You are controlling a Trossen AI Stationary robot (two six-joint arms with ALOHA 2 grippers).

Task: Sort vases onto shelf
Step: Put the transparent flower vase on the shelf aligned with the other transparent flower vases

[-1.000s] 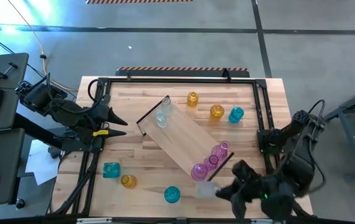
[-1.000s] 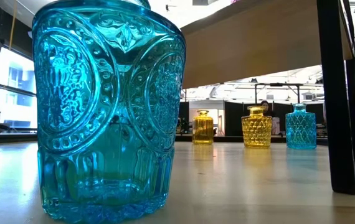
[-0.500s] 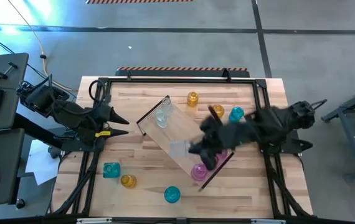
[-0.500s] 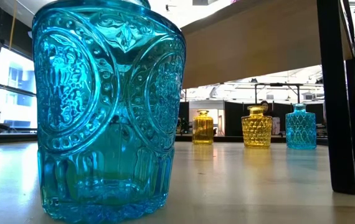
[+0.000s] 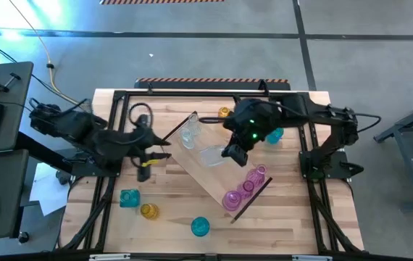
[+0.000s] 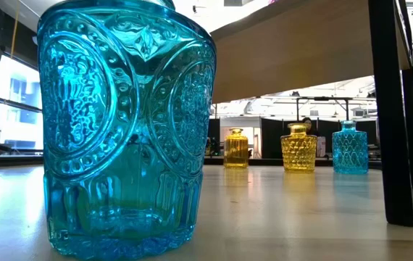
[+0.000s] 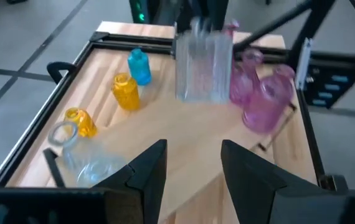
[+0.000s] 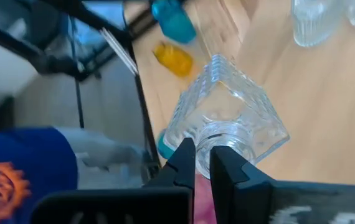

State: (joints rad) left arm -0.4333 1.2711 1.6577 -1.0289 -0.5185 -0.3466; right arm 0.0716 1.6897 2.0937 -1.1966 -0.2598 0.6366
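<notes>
Right pincer [image 5: 230,153] clamped on clear vase [image 5: 212,155] neck — hanging over shelf [image 5: 210,170] middle, other clear vases at the shelf's left end — left arm farther off.

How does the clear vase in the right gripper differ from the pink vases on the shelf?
The clear vase is colourless with a square, ribbed body; the pink vases are tinted and rounder. The clear vase is held by its neck in the right gripper over the middle of the shelf; the pink vases stand free, clustered at one end. All are translucent glass with narrow necks.
</notes>
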